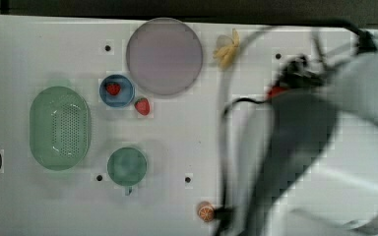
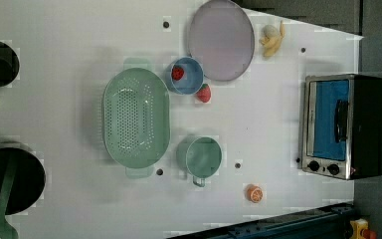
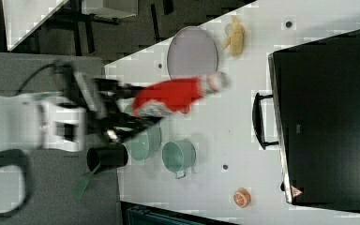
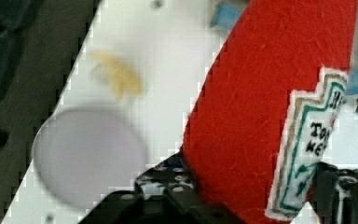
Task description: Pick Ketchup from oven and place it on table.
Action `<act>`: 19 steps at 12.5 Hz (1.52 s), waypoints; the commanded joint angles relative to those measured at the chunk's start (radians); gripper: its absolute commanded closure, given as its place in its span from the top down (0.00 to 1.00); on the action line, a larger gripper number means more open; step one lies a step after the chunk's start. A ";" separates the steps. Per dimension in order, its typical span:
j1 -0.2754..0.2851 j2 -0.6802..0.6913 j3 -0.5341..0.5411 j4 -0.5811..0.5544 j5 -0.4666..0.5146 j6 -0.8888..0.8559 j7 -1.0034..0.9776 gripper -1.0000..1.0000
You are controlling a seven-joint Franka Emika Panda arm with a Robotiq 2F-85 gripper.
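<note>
Gripping the ketchup by its base, your gripper has its jaws partway apart, clamped on the red bottle. You carry it lying level in the air above the table, cap toward the closed oven, near the grey plate.

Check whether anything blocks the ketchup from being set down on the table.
The ketchup is held in the gripper's jaws, above the table. The purple plate, green cup and green colander lie nearby, but bare white tabletop remains between them and the oven, so nothing visible blocks it.
</note>
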 commanded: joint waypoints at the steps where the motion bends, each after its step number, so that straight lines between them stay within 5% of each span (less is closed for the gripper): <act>1: 0.079 0.040 0.087 -0.038 -0.013 -0.033 -0.020 0.63; 4: 0.086 0.042 0.142 -0.149 -0.014 0.006 -0.018 0.63; 12: 0.085 0.127 0.149 -0.517 -0.014 0.431 -0.011 0.63; 19: 0.087 0.360 0.165 -0.564 0.007 0.732 -0.011 0.66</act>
